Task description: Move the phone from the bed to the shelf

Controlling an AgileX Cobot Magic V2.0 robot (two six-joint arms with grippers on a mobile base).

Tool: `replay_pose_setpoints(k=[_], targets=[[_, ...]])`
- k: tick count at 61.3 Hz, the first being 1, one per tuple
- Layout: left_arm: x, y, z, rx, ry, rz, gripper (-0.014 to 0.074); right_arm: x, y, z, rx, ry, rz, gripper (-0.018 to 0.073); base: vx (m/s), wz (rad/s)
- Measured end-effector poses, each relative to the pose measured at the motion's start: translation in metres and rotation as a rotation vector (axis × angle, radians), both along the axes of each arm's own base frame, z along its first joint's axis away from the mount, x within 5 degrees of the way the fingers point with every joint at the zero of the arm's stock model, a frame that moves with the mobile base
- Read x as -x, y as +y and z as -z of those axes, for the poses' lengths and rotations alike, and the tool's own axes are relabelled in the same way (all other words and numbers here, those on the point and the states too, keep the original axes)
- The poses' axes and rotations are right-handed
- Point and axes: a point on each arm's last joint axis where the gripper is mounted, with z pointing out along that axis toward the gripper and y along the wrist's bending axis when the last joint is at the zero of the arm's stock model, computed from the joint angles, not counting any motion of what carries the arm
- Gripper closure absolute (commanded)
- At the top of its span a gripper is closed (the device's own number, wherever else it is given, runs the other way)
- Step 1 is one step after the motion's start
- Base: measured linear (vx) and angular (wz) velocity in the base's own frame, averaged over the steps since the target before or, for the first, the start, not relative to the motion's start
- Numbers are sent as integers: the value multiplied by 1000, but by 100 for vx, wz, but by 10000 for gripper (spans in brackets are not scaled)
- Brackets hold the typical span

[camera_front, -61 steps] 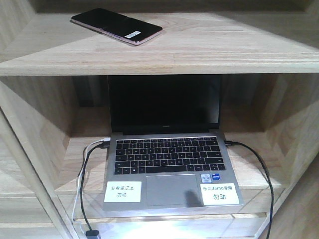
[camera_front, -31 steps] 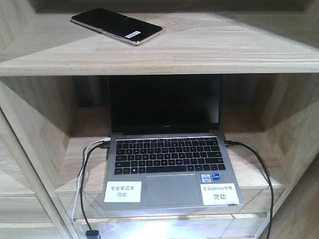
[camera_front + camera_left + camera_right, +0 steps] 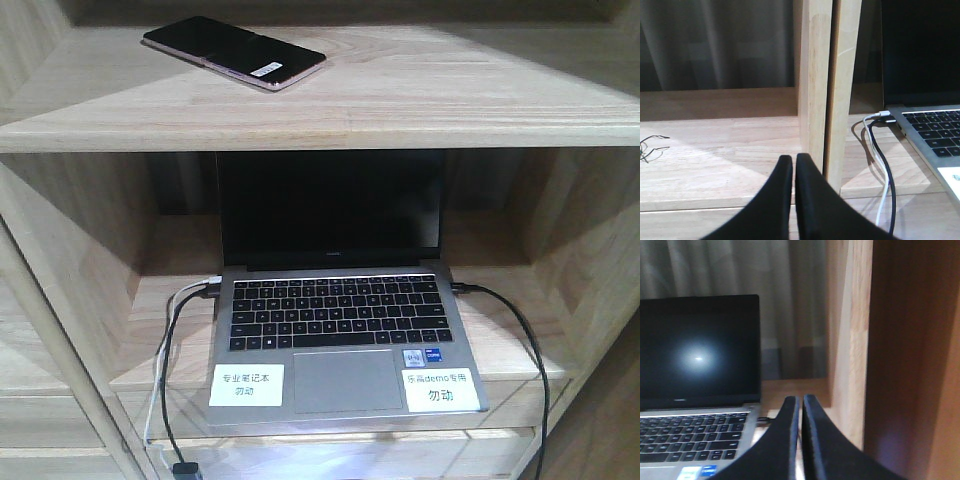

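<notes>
The phone (image 3: 235, 52), a glossy black slab with a pinkish rim and a white barcode sticker, lies flat on the upper board of the pale wooden shelf (image 3: 400, 100), toward its left. No gripper appears in the front view. In the left wrist view my left gripper (image 3: 794, 161) is shut with nothing between its black fingers, low in front of a shelf upright (image 3: 827, 85). My right gripper (image 3: 801, 402) is shut and empty too, beside the shelf's right side wall (image 3: 852, 340). The bed is out of view.
An open grey laptop (image 3: 335, 330) with a dark screen fills the compartment under the phone, and shows in both wrist views (image 3: 935, 135) (image 3: 695, 430). Black and white cables (image 3: 170, 380) hang from its left side, and a black cable (image 3: 520, 340) runs off its right side.
</notes>
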Motion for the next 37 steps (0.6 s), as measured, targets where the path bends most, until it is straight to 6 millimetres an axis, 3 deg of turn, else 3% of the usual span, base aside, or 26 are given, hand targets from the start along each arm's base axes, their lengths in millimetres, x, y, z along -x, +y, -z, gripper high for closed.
replay_pose_setpoints(k=[37], targets=[[0, 0, 0, 0, 0, 0, 596, 0, 0, 0, 6, -1, 2, 564, 0, 0]])
